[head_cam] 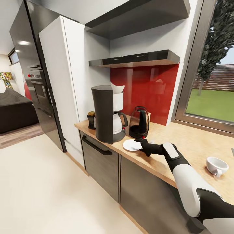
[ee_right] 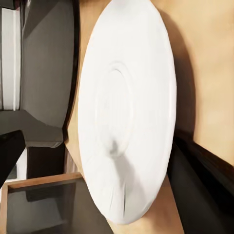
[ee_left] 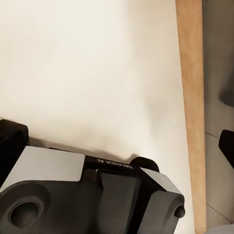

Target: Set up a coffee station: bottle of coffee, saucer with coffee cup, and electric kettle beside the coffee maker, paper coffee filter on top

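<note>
White saucer [head_cam: 131, 145] lies on the bench [head_cam: 182, 139] at the right end effector [head_cam: 141, 144], whose fingers are open, coffee maker [head_cam: 105, 113] just beyond. Placing it seems underway; next, back away and fetch the coffee cup [head_cam: 217, 166] behind.

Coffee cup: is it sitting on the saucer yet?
No, the coffee cup stands on the bare countertop, well apart from the saucer beside the coffee maker.

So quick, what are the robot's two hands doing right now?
Left gripper: empty.
Right gripper: open at the saucer on the countertop.
</note>
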Available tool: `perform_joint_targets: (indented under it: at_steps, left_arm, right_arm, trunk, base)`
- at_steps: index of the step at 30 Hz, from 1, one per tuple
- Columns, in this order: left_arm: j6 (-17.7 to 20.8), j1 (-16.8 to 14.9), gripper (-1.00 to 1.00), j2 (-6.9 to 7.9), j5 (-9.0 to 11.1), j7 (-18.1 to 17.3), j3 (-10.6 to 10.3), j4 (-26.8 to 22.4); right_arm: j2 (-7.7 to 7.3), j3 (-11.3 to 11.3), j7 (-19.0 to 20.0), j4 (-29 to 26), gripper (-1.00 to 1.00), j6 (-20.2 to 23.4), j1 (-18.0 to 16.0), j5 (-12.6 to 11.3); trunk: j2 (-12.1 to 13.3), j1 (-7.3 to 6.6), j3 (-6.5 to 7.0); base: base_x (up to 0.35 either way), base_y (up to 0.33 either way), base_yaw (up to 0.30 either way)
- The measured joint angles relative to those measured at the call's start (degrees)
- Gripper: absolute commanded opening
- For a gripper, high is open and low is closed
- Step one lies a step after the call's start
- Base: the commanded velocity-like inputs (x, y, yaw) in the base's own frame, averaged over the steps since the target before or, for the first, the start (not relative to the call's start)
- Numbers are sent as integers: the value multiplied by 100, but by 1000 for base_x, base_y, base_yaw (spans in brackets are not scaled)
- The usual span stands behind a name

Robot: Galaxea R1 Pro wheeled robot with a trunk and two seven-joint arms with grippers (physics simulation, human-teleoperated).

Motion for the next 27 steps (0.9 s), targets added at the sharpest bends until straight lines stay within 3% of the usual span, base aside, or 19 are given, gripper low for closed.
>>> perform_joint_targets:
  at_steps: [6, 27]
  left_arm:
    - [-1, -1, 100, 1, 0, 1, 0, 1]
    - [0, 0, 100, 0, 0, 0, 0, 0]
  right_arm:
    - [0, 1, 2, 0, 100, -5, 0, -1]
    - [0, 9, 6, -4, 100, -4, 0, -12]
  trunk:
    - [0, 1, 0]
    - [0, 1, 0]
  base:
    - [-34, -6, 0]
    - [-166, -107, 0]
